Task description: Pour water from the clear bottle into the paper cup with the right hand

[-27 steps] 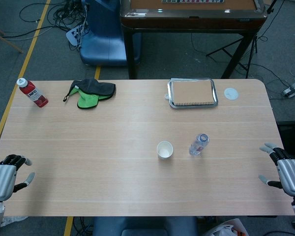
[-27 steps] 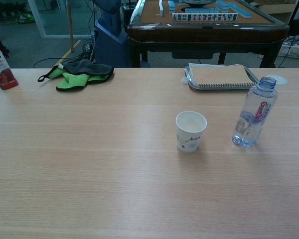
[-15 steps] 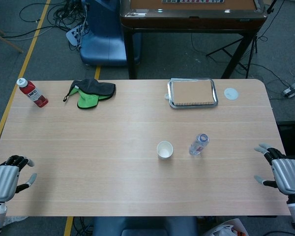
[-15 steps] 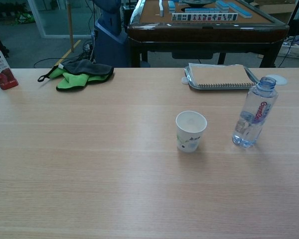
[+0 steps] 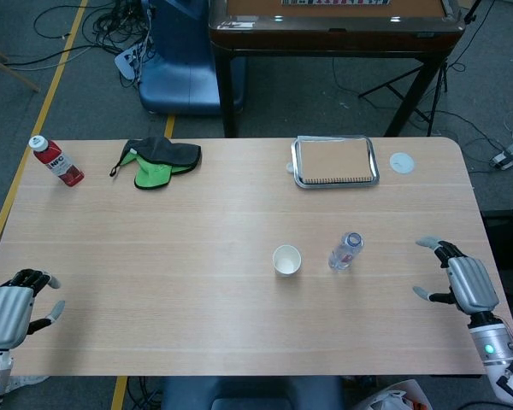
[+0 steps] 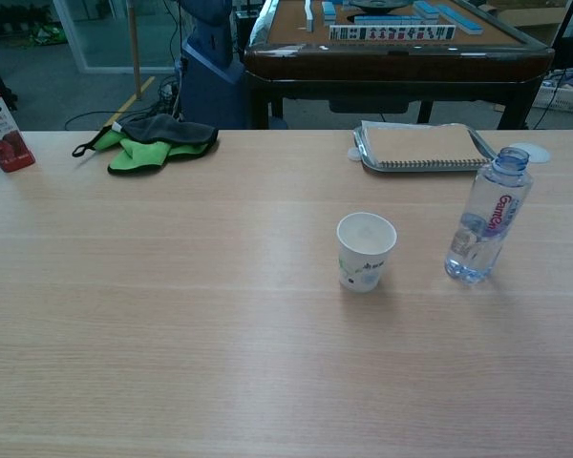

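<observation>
Right hand (image 5: 463, 283) hovers empty, fingers spread; left hand (image 5: 8, 307) empty, fingers apart.

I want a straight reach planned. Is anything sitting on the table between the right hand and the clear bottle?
Nothing visible: only bare table lies between the right hand and the clear bottle. The paper cup stands on the bottle's far side from that hand.
</observation>
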Controlling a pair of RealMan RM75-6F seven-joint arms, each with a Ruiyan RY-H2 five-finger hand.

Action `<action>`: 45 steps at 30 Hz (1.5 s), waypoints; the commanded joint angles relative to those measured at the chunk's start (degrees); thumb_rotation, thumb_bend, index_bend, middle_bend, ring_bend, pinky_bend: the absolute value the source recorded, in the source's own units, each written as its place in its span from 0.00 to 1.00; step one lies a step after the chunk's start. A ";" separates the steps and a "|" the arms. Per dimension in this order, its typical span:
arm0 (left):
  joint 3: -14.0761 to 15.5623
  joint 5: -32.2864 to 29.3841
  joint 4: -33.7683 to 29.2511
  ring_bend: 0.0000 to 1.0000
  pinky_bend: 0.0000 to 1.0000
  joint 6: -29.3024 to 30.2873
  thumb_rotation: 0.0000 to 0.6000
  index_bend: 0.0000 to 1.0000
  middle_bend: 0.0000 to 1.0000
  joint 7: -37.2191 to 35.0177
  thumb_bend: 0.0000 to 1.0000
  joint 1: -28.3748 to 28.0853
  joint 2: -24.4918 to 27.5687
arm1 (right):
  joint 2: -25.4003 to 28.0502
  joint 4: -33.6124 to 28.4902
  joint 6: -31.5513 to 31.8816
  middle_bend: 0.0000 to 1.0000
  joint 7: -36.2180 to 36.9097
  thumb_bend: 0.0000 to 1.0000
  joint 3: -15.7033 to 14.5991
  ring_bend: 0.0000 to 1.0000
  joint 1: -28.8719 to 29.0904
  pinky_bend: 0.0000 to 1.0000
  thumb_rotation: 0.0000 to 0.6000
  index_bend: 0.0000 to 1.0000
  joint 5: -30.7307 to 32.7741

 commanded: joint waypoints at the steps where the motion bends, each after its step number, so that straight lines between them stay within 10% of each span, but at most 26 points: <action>1: 0.01 -0.08 0.04 0.33 0.60 -0.06 1.00 0.49 0.45 -0.13 0.24 0.00 0.03 | -3.69 3.66 -2.64 0.23 5.26 0.00 1.39 0.22 2.43 0.46 1.00 0.24 0.94; 45: -0.06 -0.57 -0.07 0.33 0.60 0.39 1.00 0.49 0.45 -1.36 0.24 0.41 0.58 | -19.56 25.63 -13.21 0.27 32.95 0.00 0.20 0.24 13.56 0.46 1.00 0.28 -1.08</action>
